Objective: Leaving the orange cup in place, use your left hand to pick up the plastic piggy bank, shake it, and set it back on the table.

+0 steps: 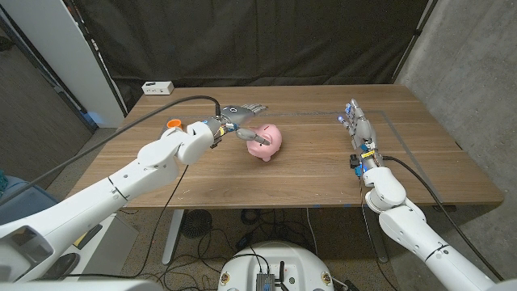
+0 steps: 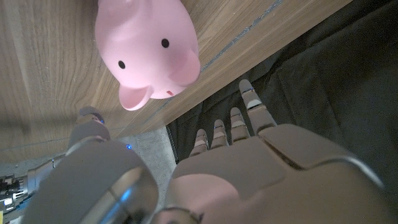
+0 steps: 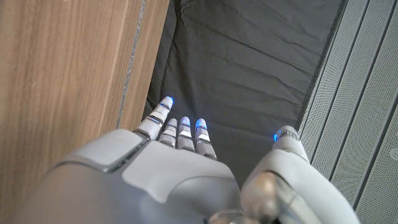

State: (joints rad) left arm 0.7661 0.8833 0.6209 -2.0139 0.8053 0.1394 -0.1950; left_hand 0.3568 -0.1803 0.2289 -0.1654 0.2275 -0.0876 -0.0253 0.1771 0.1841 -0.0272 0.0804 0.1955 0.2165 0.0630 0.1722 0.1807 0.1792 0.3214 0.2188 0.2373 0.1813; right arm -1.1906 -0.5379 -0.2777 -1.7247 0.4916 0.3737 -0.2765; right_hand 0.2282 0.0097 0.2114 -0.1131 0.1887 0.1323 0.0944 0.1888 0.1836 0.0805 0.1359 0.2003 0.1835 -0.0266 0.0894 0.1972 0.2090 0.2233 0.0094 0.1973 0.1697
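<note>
In the head view, the pig (image 1: 265, 142) is seen standing on the table (image 1: 307, 174) a little left of its middle, and the left hand (image 1: 235, 121) is placed just beside it, on its left and slightly behind. The hand is spread wide and nothing is held; the fingers (image 1: 252, 107) are stretched past the far side of the pig while the thumb reaches toward its near flank, so the body lies between them, though whether any touch has been made cannot be told. The pig's long axis is judged to run across the table, roughly along the line of the fingers, with the snout apparently turned toward the hand. The cup (image 1: 173, 124) is partly hidden behind the left forearm, near the left edge, apart from the pig. The right hand (image 1: 356, 122) is held open over the table's right side, well apart from the pig, so the left is much the nearer. In the left wrist view, the pig (image 2: 149, 50) is shown face-on, its eyes and snout turned toward the camera, lying ahead of the open palm with a clear gap to the fingers (image 2: 233, 124). In the right wrist view, the right hand (image 3: 180, 174) is seen with fingers straight and nothing in it.
</note>
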